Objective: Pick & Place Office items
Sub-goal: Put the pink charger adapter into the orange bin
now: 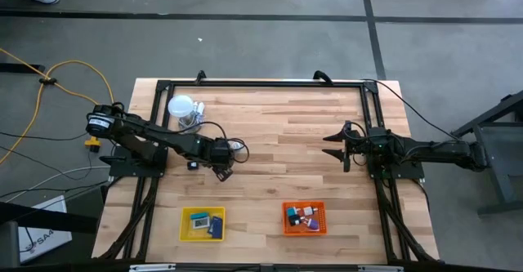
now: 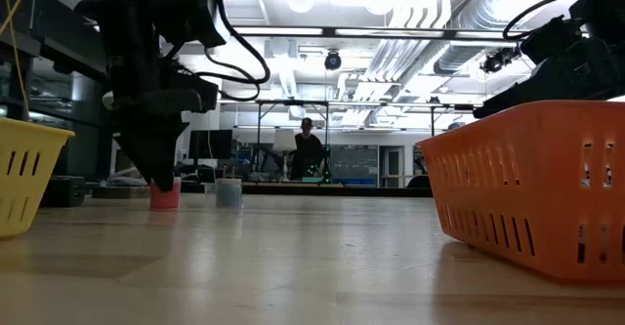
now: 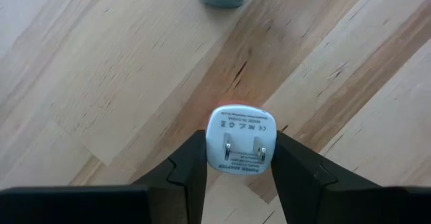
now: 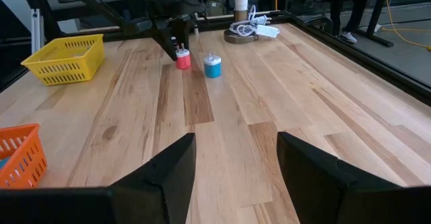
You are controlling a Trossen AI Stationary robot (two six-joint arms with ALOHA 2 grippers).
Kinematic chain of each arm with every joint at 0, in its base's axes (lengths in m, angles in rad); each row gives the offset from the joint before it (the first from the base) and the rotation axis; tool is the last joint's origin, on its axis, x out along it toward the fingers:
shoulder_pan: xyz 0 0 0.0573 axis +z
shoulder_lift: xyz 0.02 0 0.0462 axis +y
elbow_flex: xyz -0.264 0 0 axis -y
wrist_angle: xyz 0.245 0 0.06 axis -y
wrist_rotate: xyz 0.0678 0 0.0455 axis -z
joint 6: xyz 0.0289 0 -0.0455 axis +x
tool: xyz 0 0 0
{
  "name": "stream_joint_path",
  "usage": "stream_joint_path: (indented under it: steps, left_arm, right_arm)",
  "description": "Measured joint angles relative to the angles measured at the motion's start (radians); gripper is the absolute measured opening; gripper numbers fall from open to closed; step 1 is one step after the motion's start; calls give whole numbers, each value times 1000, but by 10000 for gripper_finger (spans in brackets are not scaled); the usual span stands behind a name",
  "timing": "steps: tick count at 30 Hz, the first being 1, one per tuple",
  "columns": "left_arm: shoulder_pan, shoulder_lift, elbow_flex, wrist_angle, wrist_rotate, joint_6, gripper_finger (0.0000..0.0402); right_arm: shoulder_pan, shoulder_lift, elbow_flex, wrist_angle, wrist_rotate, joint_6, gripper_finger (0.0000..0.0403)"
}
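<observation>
A small red plug adapter (image 4: 182,59) with a white pronged top (image 3: 240,138) stands on the table left of centre. My left gripper (image 1: 222,172) reaches steeply down over it, with one finger on each side. A blue adapter (image 4: 212,66) of the same kind stands a little way off, prongs up, touched by nothing. My right gripper (image 1: 335,145) hangs open and level over the table's right half, holding nothing. More office items lie in the yellow tray (image 1: 185,223) and the orange tray (image 1: 287,220) at the near edge. My left gripper pinches the red adapter between its two fingers (image 3: 192,163), on two opposite sides of its white top end (image 3: 214,150). The fingers come from above, slanting steeply down. The adapter stands upright with its red base (image 2: 164,198) on the wood.
A white globe on a stand (image 1: 181,107) with a white cable beside it sits at the far left. A tiny dark item (image 1: 193,165) lies by the left arm. The orange tray (image 2: 527,188) fills the low view's right side. Bare wood lies between the arms.
</observation>
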Motion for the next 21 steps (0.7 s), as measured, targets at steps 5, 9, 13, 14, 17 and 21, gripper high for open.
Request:
stream_joint_path:
  steps: [5,9,13,14,17,21]
  left_arm:
    - [0,-35,0,75,-1,73,127]
    - [0,-72,0,154,-2,176,127]
    - [0,-83,0,264,11,307,127]
    - [0,-83,0,295,24,335,127]
    - [-1,-82,0,376,33,408,127]
    - [0,-81,0,464,33,437,127]
  right_arm:
    - [0,0,0,0,0,0,195]
    - [0,0,0,0,0,0,195]
    - [0,0,0,0,0,0,195]
    - [0,0,0,0,0,0,195]
    - [0,0,0,0,0,0,195]
    - [0,0,0,0,0,0,195]
